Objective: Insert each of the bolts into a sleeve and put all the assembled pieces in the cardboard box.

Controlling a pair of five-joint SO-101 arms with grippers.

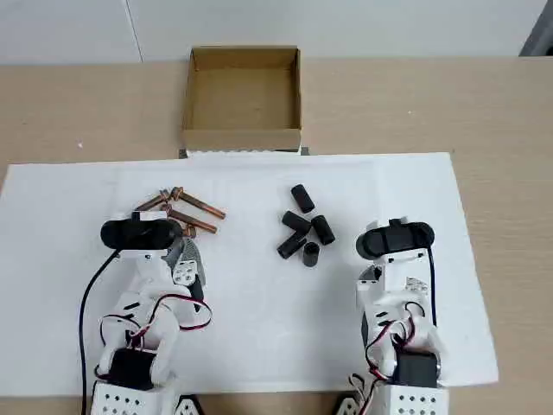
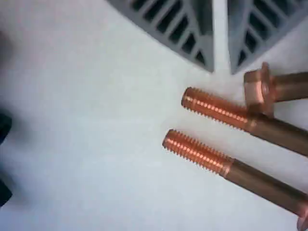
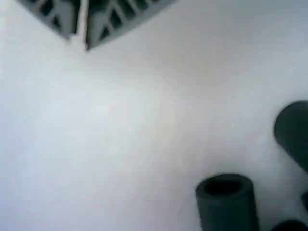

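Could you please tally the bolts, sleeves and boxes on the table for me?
Copper bolts: 4 visible, perhaps more hidden in the pile
Black sleeves: 5
Cardboard box: 1
Total: 10

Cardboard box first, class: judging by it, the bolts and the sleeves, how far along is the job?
Nothing looks done: the cardboard box is empty. Nothing is in hand: the left gripper hangs beside the loose bolts, the right gripper near the sleeves, neither holding anything. Still to do: every bolt into a sleeve, then every piece into the box.
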